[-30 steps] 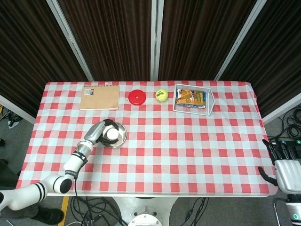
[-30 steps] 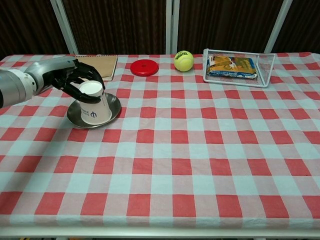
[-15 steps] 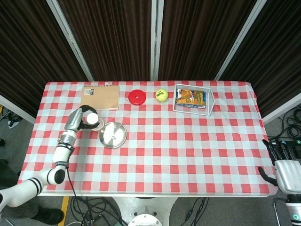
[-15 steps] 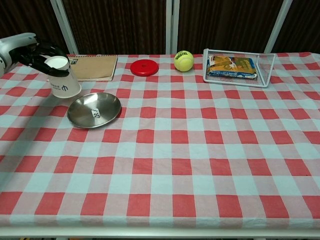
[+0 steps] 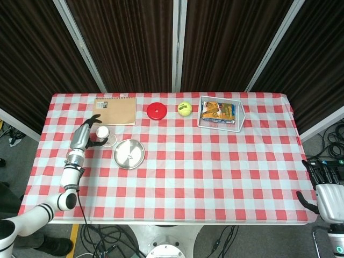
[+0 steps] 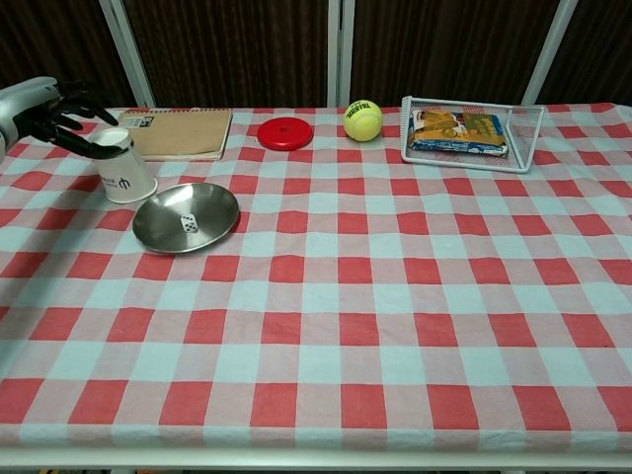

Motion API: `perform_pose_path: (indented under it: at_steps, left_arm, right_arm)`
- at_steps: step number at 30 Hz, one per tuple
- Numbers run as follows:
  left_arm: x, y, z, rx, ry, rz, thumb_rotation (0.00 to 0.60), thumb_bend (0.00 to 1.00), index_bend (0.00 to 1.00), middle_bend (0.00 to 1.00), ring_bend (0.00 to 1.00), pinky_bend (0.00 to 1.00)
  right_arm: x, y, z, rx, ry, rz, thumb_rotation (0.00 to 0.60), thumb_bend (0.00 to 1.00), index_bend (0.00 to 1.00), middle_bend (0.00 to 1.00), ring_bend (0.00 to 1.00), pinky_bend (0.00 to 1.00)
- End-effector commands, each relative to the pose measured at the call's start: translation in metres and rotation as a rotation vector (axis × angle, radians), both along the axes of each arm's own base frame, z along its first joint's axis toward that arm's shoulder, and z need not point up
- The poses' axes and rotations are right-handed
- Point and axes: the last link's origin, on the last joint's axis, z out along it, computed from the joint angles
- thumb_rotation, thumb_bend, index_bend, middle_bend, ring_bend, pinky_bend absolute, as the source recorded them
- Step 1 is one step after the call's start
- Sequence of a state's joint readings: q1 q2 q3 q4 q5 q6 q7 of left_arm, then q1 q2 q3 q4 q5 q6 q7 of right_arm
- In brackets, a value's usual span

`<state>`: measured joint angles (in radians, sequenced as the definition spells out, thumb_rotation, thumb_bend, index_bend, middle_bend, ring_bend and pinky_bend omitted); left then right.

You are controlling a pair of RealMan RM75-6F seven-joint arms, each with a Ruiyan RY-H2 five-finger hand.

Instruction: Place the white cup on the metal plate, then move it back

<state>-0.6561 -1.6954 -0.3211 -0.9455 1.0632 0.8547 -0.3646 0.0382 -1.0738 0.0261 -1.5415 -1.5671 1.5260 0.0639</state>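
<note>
The white cup (image 5: pixel 103 134) (image 6: pixel 122 167) stands mouth down on the tablecloth, just left of the metal plate (image 5: pixel 129 154) (image 6: pixel 163 229). A small white die (image 6: pixel 189 223) lies in the plate. My left hand (image 5: pixel 86 136) (image 6: pixel 54 107) sits just left of the cup with its fingers spread apart; it holds nothing. My right hand (image 5: pixel 325 186) hangs off the table's near right corner, fingers extended and empty; the chest view does not show it.
Along the far edge lie a brown notebook (image 5: pixel 114 110) (image 6: pixel 183 131), a red disc (image 5: pixel 156 111) (image 6: pixel 285 132), a yellow tennis ball (image 5: pixel 185 108) (image 6: pixel 362 119) and a wire basket (image 5: pixel 238 123) (image 6: pixel 524 128) with packets inside. Red-checked cloth covers the table.
My left hand carried the cup off the plate to the left, set it on the cloth and let go; its fingers are now spread beside the cup. The right hand stayed still.
</note>
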Motion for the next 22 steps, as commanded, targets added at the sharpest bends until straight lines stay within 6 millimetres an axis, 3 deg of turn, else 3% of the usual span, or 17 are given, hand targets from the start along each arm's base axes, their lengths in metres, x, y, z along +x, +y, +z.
perform_pose_path:
  at_steps: [1,5,12,18,22]
  left_arm:
    - [-0.009,-0.017,0.021,0.055,0.055,-0.05,0.6,0.2,0.08,0.19,0.09,0.12]
    - [-0.026,-0.051,0.056,0.133,0.163,-0.095,0.6,0.2,0.12,0.19,0.09,0.11]
    - [-0.059,-0.135,0.109,0.206,0.348,-0.079,0.6,0.2,0.18,0.19,0.09,0.1]
    - [-0.064,-0.204,0.121,0.185,0.384,-0.042,0.6,0.2,0.2,0.19,0.09,0.09]
    - [-0.06,-0.231,0.121,0.191,0.385,-0.031,0.6,0.2,0.2,0.19,0.09,0.09]
  right_arm:
    - [-0.004,0.0,0.003,-0.01,-0.009,-0.011,0.6,0.22,0.01,0.17,0.0,0.1]
    - [-0.009,-0.001,0.006,-0.01,-0.022,-0.026,0.6,0.22,0.02,0.17,0.0,0.1]
    - [-0.01,-0.006,0.006,0.001,-0.057,0.007,0.6,0.22,0.02,0.16,0.0,0.1]
    - [-0.006,-0.01,0.004,0.01,-0.067,0.043,0.6,0.23,0.03,0.16,0.0,0.1]
    - [-0.002,-0.011,0.001,0.01,-0.071,0.063,0.6,0.23,0.03,0.16,0.0,0.1]
